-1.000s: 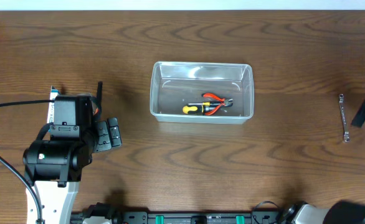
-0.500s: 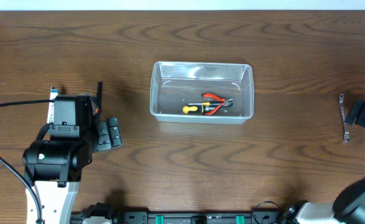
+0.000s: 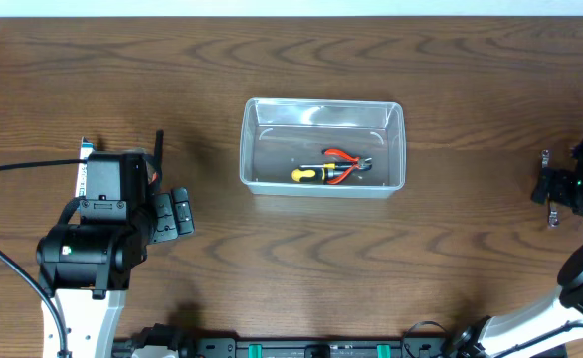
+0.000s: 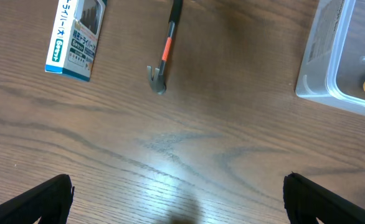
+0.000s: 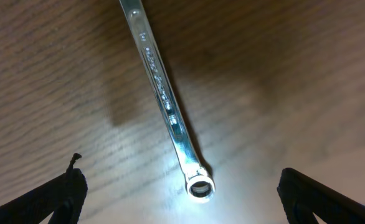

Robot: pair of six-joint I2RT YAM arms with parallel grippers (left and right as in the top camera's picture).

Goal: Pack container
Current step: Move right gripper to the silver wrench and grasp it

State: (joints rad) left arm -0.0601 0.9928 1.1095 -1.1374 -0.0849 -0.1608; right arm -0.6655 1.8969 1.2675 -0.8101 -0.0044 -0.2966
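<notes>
Left gripper [image 3: 169,215] hangs at 8 o'clock, pointing down, jaws spread wide. Right gripper [image 3: 568,187] hovers at 3 o'clock, jaws equally wide.

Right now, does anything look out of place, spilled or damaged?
Nothing stands out. The container sits upright with pliers and a screwdriver inside; the wrench, small pry tool and blue-and-white box lie flat on the table.

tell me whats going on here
A two-armed robot is packing tools into a clear bin. Pliers and a screwdriver already lie inside. The right claw hangs open right over a wrench on the table, not gripping it. The left claw is open too, holding nothing.
</notes>
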